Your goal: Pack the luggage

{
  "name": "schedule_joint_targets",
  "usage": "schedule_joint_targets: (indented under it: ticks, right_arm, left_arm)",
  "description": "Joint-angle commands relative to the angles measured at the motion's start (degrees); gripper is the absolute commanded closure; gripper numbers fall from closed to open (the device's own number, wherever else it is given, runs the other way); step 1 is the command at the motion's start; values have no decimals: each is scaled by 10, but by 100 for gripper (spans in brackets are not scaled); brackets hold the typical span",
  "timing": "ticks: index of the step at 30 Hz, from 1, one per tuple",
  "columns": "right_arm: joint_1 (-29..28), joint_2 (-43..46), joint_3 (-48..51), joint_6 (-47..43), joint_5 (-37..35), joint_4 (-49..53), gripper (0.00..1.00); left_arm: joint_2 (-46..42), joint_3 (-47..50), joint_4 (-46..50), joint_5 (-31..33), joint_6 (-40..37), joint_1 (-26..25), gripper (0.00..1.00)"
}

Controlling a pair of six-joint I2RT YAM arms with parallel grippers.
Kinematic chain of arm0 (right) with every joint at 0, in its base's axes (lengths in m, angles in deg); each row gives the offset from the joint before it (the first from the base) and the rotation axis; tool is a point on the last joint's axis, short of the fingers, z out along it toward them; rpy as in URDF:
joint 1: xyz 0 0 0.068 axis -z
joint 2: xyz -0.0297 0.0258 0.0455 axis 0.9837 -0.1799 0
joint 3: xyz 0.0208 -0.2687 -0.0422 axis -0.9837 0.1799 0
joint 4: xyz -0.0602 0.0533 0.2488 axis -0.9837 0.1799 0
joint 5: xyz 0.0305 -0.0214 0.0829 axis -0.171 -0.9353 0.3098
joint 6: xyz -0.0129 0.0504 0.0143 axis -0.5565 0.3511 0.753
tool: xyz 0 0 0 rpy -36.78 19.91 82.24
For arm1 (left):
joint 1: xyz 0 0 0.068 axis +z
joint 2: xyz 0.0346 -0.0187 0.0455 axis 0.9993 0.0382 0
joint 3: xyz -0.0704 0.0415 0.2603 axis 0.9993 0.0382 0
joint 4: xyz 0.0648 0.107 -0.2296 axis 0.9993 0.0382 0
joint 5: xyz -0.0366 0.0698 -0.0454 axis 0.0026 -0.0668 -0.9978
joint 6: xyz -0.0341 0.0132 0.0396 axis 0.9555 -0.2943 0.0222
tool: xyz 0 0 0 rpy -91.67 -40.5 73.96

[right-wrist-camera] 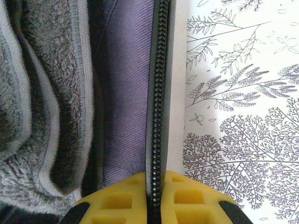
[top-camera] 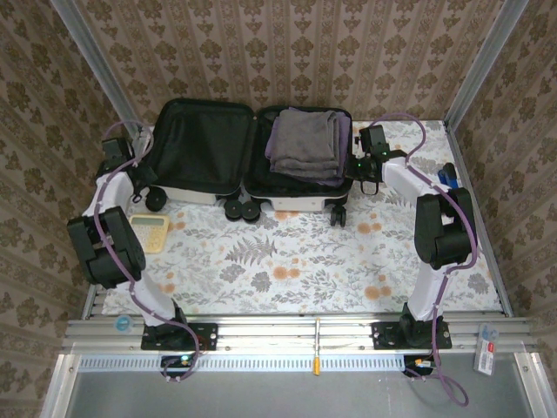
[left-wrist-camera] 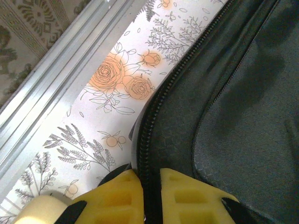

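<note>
Currently, luggage (top-camera: 209, 144) open, left gripper (left-wrist-camera: 150, 198) clenched on left rim, right gripper (right-wrist-camera: 156, 198) clenched on right rim

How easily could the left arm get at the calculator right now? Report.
Probably not yet: the left end effector is shut on the luggage rim. Once released, the calculator lies uncovered nearby.

**Left end effector (left-wrist-camera: 150, 186) clamped on luggage (left-wrist-camera: 243, 116) rim**

End effector sits at the bottom edge. Yellow fingers (left-wrist-camera: 119, 198) are pinched on the rim, and the zipper (left-wrist-camera: 152, 135) runs up from between them. Black lining covers the right side, with a stitched seam curving through it. Left of the rim is the table (left-wrist-camera: 117, 88), floral cover with orange roses. Aluminium rail (left-wrist-camera: 51, 70) runs diagonally beyond it. Patterned wall (left-wrist-camera: 28, 18) top left.
</note>
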Motion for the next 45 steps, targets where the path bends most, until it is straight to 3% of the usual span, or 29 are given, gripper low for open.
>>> schedule_joint_targets:
  ticks: [1, 7, 11, 22, 29, 39, 45]
  right_arm:
    - [-16, 32, 20, -25, 28, 11, 100]
    - [-25, 46, 42, -28, 26, 6, 100]
    - [-32, 51, 53, -28, 28, -2, 100]
    - [-39, 43, 51, -27, 33, -8, 100]
    - [-39, 40, 49, -23, 39, -11, 100]
    - [-39, 44, 53, -16, 40, -14, 100]
    - [-37, 50, 60, -13, 39, -19, 97]
  left_arm:
    - [-70, 1, -2, -10, -51, -34, 100]
    - [-136, 16, 10, 29, -55, -69, 100]
    - [-185, 41, -8, 7, -43, -92, 100]
    - [-281, 26, 5, 87, -73, -256, 100]
    - [-231, -37, 16, 130, -110, -380, 100]
    - [-93, -184, 9, 152, -111, -530, 100]
    - [-2, -296, 9, 111, -91, -597, 100]
